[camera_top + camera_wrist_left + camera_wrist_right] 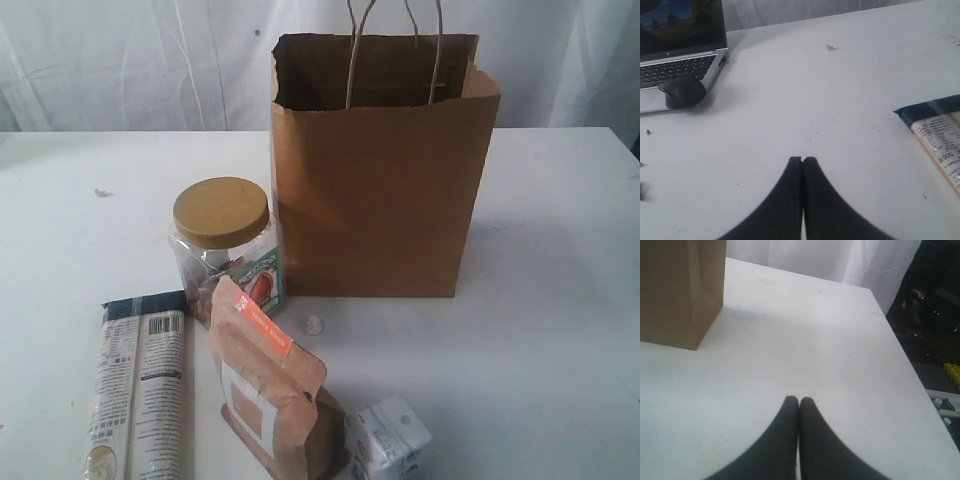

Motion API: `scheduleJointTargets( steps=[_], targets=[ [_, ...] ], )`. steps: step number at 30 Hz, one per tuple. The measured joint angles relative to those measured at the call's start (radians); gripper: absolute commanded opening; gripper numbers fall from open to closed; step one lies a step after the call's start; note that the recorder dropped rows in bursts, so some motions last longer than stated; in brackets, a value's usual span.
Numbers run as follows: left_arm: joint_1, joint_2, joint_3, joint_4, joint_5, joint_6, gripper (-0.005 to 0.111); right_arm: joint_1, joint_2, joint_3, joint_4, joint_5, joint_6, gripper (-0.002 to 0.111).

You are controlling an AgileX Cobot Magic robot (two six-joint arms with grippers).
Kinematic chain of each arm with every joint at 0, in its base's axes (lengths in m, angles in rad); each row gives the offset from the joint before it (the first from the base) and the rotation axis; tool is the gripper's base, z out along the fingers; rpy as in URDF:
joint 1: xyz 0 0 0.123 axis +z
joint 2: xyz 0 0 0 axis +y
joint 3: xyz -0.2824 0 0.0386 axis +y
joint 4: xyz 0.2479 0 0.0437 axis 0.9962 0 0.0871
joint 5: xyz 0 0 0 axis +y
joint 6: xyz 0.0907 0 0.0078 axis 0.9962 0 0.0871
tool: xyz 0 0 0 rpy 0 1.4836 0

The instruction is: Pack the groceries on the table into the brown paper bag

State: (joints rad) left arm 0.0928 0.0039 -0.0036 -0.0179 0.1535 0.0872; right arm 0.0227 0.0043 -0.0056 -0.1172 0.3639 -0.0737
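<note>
Brown paper bag [375, 190]: upright, open-mouthed; packing apparently unstarted. Left gripper [802, 160], right gripper [799, 400]: jaws together, empty. Next move likely: part jaws over yellow-lidded clear jar [222, 235].

The white table [560, 330] as we recorded it. The brown paper bag [385, 200] stood upright on it, with the yellow-lidded clear jar [225, 245] just beside the bag. Nearer the camera we saw the long printed packet [140, 390] lying flat, the brown pouch [265, 385] standing, and the small white carton [388, 438] just beside the pouch. A tiny white paper ball [315, 323] lay between bag and pouch. A laptop [680, 55] also rested on it.
</note>
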Motion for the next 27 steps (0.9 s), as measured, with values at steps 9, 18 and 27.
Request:
scheduleJointTargets(
  steps=[9, 18, 27],
  targets=[
    [0.0, 0.0, 0.0, 0.0, 0.0, 0.0, 0.0, 0.0, 0.0, 0.0, 0.0, 0.0, 0.0, 0.0],
    [0.0, 0.0, 0.0, 0.0, 0.0, 0.0, 0.0, 0.0, 0.0, 0.0, 0.0, 0.0, 0.002, 0.0],
    [0.0, 0.0, 0.0, -0.175, -0.106, -0.234, 0.0, 0.0, 0.0, 0.0, 0.0, 0.0, 0.002, 0.0]
  ],
)
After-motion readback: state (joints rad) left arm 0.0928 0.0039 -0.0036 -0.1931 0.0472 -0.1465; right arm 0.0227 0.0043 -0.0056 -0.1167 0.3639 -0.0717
